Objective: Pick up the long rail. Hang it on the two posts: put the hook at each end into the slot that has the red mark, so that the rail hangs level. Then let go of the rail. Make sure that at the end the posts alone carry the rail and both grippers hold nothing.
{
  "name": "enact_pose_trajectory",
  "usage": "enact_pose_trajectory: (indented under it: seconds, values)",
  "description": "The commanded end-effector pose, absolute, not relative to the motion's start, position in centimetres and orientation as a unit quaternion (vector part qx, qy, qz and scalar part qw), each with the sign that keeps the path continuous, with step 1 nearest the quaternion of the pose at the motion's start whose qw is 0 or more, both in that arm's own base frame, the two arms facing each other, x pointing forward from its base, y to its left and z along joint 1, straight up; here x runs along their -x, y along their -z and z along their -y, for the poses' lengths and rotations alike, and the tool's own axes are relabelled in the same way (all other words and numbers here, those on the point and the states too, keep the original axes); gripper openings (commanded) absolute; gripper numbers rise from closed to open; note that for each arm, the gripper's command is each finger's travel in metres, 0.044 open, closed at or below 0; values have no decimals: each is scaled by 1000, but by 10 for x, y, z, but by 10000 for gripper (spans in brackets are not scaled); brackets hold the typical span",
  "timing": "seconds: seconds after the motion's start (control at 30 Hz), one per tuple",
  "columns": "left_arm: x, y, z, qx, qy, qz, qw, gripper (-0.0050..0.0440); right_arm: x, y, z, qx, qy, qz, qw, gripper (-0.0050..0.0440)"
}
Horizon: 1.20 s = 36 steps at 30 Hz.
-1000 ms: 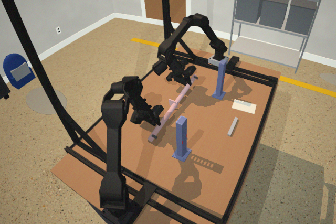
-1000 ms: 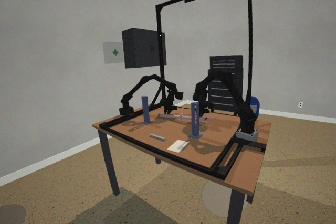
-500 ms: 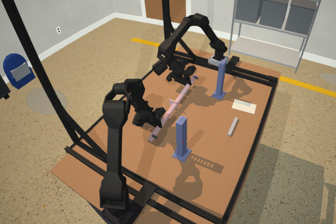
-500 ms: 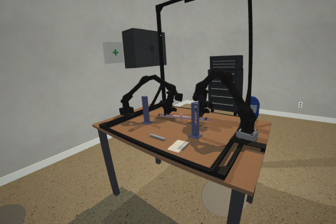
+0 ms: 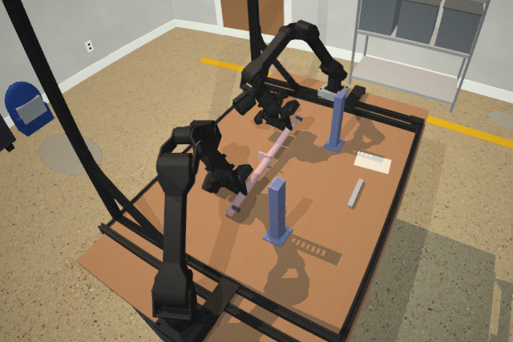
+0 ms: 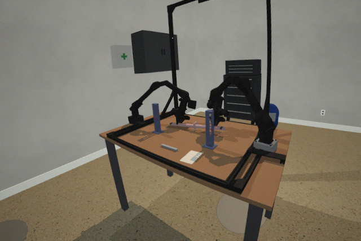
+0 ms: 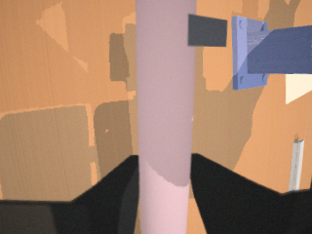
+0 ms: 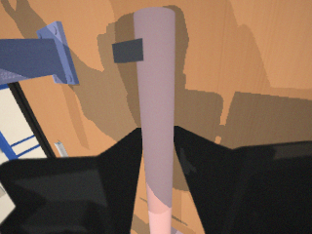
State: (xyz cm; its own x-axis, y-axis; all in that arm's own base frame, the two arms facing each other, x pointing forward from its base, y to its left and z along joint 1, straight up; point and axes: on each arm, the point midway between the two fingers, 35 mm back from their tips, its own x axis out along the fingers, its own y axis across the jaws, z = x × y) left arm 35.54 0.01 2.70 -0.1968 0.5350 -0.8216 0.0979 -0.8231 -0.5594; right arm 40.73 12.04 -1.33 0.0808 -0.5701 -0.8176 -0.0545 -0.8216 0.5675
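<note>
The long pink rail (image 5: pixel 279 141) (image 6: pixel 186 125) (image 7: pixel 163 73) (image 8: pixel 157 88) lies low over the table behind the posts, with a dark hook near each end. My left gripper (image 5: pixel 290 126) (image 7: pixel 164 162) is shut on it near the far end in the top view. My right gripper (image 5: pixel 245 190) (image 8: pixel 157 132) is shut on it near the other end. The blue post (image 5: pixel 337 116) (image 6: pixel 210 140) (image 7: pixel 288 54) on the left arm's side and the other blue post (image 5: pixel 276 206) (image 6: pixel 156 113) (image 8: pixel 24 58) stand upright, each with red marks. Neither hook is in a slot.
A grey bar (image 5: pixel 355 193) (image 6: pixel 168 147) (image 7: pixel 296 168) and a pale card (image 5: pixel 373 165) (image 6: pixel 188 157) lie on the other side of the posts from the rail. A black frame (image 5: pixel 373 257) runs around the table's edges.
</note>
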Motion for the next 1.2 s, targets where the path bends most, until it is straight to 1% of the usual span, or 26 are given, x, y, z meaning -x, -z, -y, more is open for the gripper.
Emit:
enact_pose_trajectory:
  seconds: [0.0,0.47,0.93,1.17]
  values:
    - [-356,-28,-1,616,-728,259,152,0,-407,16,-119,-705,642,220,204,0]
    - [-356,-28,-1,617,-727,260,151,0,-407,15,-119,-705,642,220,204,0]
    - [-357,-36,-2,648,-698,268,144,0,-403,-24,-120,-676,674,213,209,0]
    - [-357,-36,-2,650,-696,269,144,0,-402,-27,-120,-674,676,212,210,0]
